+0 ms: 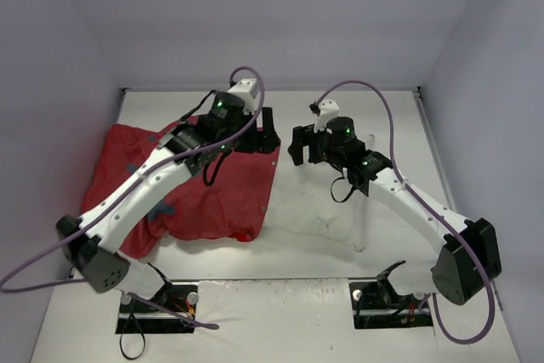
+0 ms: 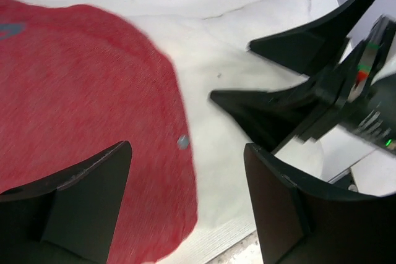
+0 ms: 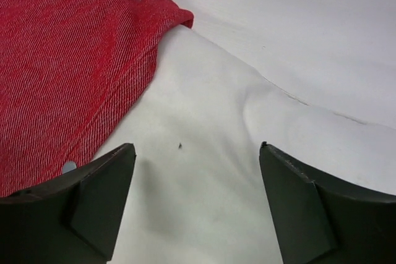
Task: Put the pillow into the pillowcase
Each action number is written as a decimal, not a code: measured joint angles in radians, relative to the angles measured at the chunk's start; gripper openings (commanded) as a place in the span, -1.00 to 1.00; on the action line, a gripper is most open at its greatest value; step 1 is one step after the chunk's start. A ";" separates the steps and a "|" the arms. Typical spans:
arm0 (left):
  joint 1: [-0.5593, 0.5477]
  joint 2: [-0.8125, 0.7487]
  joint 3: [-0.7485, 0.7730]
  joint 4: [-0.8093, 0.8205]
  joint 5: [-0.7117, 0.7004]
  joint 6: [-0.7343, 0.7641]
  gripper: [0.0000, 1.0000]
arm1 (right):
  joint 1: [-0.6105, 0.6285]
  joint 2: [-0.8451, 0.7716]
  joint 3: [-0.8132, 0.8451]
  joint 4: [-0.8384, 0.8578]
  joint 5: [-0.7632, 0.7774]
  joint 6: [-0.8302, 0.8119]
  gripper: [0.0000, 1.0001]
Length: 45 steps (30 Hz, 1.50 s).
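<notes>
The red pillowcase (image 1: 195,197) lies on the left of the table, its open edge over the left part of the white pillow (image 1: 327,210), which sticks out to the right. My left gripper (image 1: 266,138) is open and empty above the pillowcase's far right corner. In the left wrist view the left gripper (image 2: 189,159) straddles the red edge (image 2: 80,91) and the pillow (image 2: 247,47). My right gripper (image 1: 299,146) is open and empty just right of the left one. In the right wrist view the right gripper (image 3: 198,153) hovers over the pillow (image 3: 216,128), beside the pillowcase (image 3: 68,60).
Pale walls (image 1: 476,40) close in the table on the left, back and right. A small grey snap (image 2: 182,142) sits on the pillowcase edge. The right gripper's black fingers (image 2: 297,100) show close by in the left wrist view. Purple cables (image 1: 391,125) loop off both arms.
</notes>
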 measured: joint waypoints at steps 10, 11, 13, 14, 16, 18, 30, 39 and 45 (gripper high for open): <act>-0.003 -0.175 -0.348 -0.029 -0.165 -0.016 0.09 | -0.006 -0.024 -0.008 -0.050 -0.094 -0.097 0.63; -0.002 -0.142 -0.364 -0.025 -0.171 -0.002 -0.02 | -0.006 -0.019 -0.014 -0.051 -0.103 -0.096 0.51; 0.002 -0.051 -0.378 0.000 -0.169 0.029 -0.32 | -0.006 -0.014 -0.037 -0.051 -0.118 -0.095 -0.01; 0.003 -0.010 -0.369 0.013 -0.162 0.051 -0.43 | -0.006 -0.014 -0.050 -0.053 -0.124 -0.094 -0.26; 0.003 0.071 -0.315 0.024 -0.140 0.095 -0.67 | -0.008 -0.014 -0.073 -0.047 -0.128 -0.090 -0.86; 0.003 0.139 -0.204 0.015 -0.110 0.145 -0.75 | -0.015 -0.016 -0.091 -0.039 -0.124 -0.067 -1.00; -0.019 0.299 0.135 0.103 0.028 0.252 -0.52 | 0.007 -0.081 -0.153 -0.007 -0.048 0.080 -1.00; -0.042 0.019 -0.171 0.070 -0.125 0.249 0.41 | 0.026 -0.079 -0.143 -0.011 -0.028 0.122 -1.00; -0.110 0.010 -0.185 0.074 -0.214 0.243 0.41 | 0.063 -0.036 -0.113 -0.011 -0.019 0.122 -1.00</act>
